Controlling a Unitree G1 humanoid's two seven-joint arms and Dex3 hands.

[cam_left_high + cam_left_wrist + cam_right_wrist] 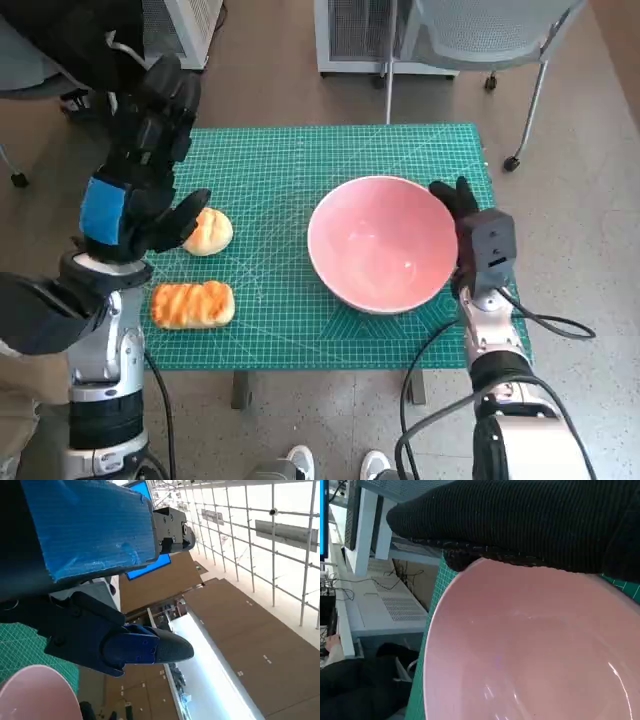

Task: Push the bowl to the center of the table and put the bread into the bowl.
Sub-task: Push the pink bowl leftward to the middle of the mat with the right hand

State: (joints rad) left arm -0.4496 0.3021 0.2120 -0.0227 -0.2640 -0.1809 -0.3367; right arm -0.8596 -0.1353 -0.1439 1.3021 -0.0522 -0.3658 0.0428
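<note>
Pink and empty, the bowl (382, 243) is sitting right of centre on the green cutting mat (280, 170), with the gloved right hand (456, 203) pressing flat against its outer right rim, gripping nothing. Two breads are lying at the mat's left: a round bun (209, 231) and a striped loaf (193, 305). Hovering high above the table, the left hand (140, 170) is holding nothing, fingers spread.
</note>
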